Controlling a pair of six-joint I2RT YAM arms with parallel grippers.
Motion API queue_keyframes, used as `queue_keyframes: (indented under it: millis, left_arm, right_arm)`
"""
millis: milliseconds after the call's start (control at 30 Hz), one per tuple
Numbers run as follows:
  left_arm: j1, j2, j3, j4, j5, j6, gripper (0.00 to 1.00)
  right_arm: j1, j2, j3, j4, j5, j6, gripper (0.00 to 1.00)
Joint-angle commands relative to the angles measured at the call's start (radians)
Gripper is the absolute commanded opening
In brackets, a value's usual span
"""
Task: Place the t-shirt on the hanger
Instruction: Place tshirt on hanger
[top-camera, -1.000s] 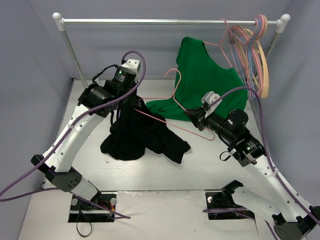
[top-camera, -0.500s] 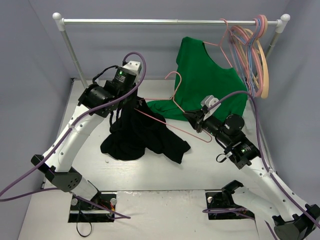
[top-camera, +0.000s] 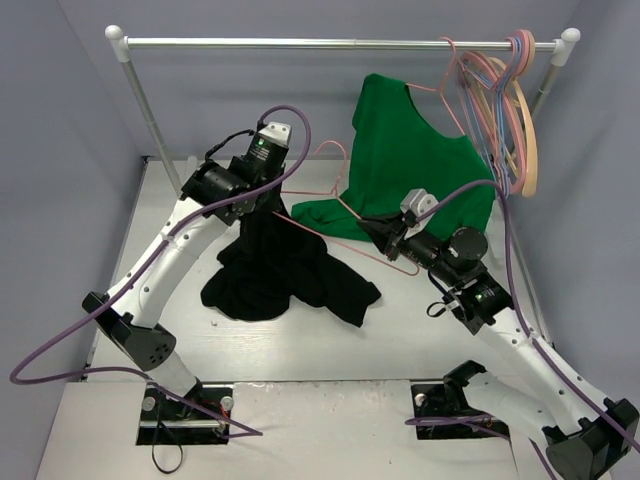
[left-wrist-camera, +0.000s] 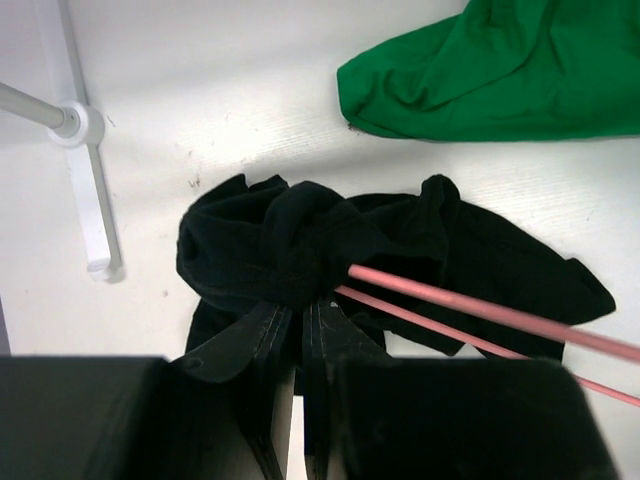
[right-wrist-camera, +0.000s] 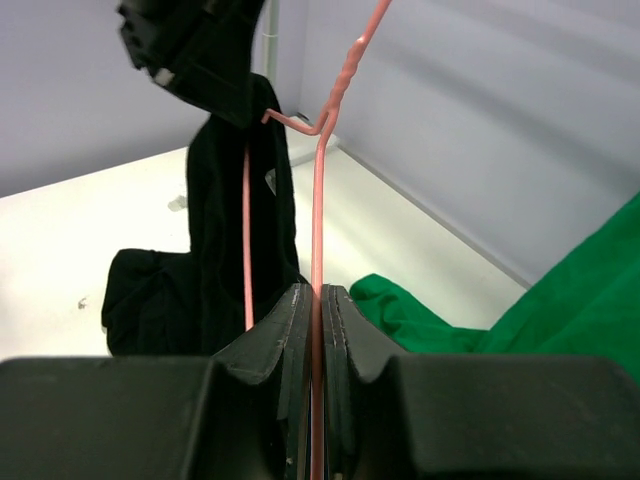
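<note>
T-shirt (top-camera: 280, 275): black cloth, bunched at centre frame, pinched by left gripper (left-wrist-camera: 297, 312).
Hanger (right-wrist-camera: 317, 210): thin pink wire, clamped in right gripper (right-wrist-camera: 317, 295).

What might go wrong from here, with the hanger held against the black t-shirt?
1. The right gripper pinches only the thin wire of the hanger, so it may twist or slip in the jaws.
2. The left gripper holds the t-shirt bunched, so the wire end may catch a fold instead of the neck opening.
3. The green shirt is close by and could snag.
</note>
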Motion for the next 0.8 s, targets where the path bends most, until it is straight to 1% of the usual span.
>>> queue_keyframes:
  millis: [0, 133, 200, 333, 433, 533, 667, 733, 767]
  left_arm:
    - [0.016, -0.009, 0.085, 0.077, -0.031, 0.053, 0.07]
    - [0.018, 0.004, 0.114, 0.094, 0.031, 0.073, 0.07]
    - [0.018, -0.003, 0.114, 0.106, 0.084, 0.078, 0.07]
    - [0.019, -0.023, 0.082, 0.144, 0.104, 0.122, 0.07]
    - [0.021, -0.026, 0.077, 0.129, 0.098, 0.165, 0.07]
    - [0.024, -0.031, 0.066, 0.118, 0.132, 0.180, 0.07]
    - [0.024, -0.040, 0.036, 0.135, 0.271, 0.170, 0.07]
    - [0.024, -0.037, 0.031, 0.150, 0.305, 0.170, 0.07]
    - [0.022, -0.035, 0.031, 0.156, 0.351, 0.167, 0.07]
  right_arm:
    - [0.007, 0.006, -0.014, 0.189, -0.054, 0.026, 0.00]
    - [0.005, 0.015, -0.052, 0.264, -0.065, 0.035, 0.00]
    - [0.005, 0.032, -0.062, 0.300, -0.073, 0.035, 0.00]
    - [0.007, 0.066, -0.082, 0.378, -0.087, 0.043, 0.00]
    - [0.005, 0.088, -0.091, 0.427, -0.088, 0.048, 0.00]
    - [0.005, 0.108, -0.095, 0.474, -0.088, 0.058, 0.00]
    - [0.005, 0.152, -0.083, 0.540, -0.099, 0.075, 0.00]
    - [0.005, 0.167, -0.077, 0.579, -0.102, 0.084, 0.00]
    - [0.005, 0.184, -0.072, 0.588, -0.103, 0.089, 0.00]
